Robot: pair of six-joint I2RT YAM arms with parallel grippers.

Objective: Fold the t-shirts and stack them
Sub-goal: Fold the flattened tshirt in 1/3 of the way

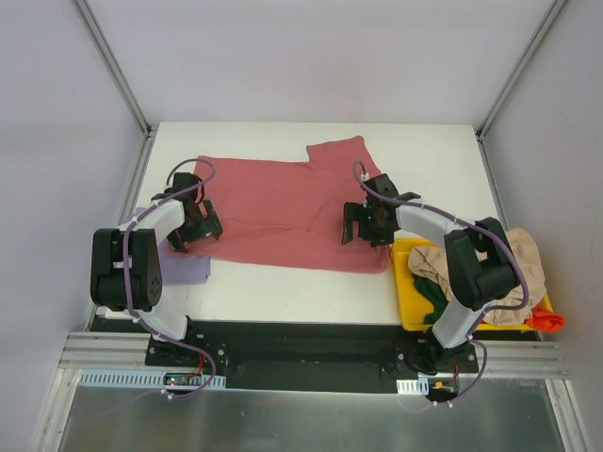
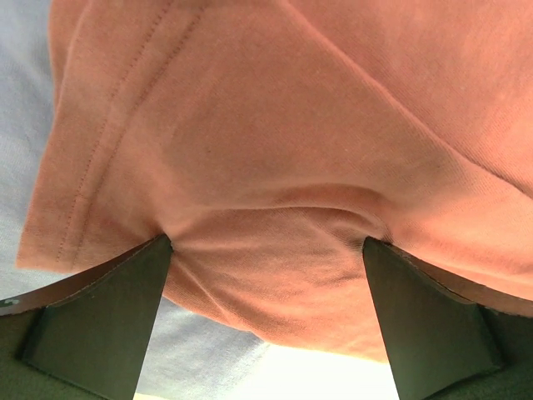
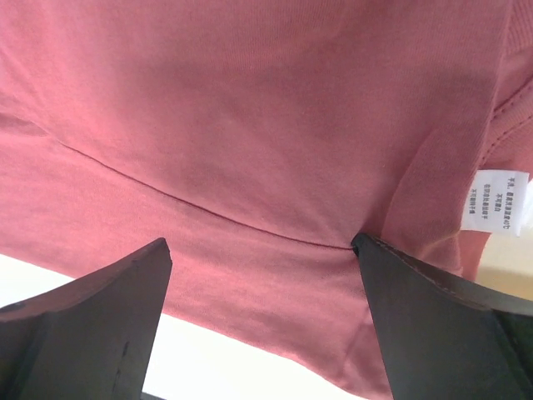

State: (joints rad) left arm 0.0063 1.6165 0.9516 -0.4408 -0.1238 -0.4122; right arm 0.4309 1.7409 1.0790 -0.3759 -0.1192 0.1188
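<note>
Several tees [image 1: 516,264] fill yellow bin [image 1: 411,303]; left end effector [image 1: 196,226] and right end effector [image 1: 363,224] gape.

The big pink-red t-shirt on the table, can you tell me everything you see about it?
The big pink-red cotton t-shirt lies spread nearly flat across the white table, one sleeve pointing toward the far edge. It looks soft, with stitched hems and a small white printed tag. The left gripper and right gripper, both open, press on its two sides, puckering the cloth a little.

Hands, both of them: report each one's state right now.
Left hand: open, over the pink t-shirt, gripping nothing.
Right hand: open, over the same t-shirt, gripping nothing.
</note>
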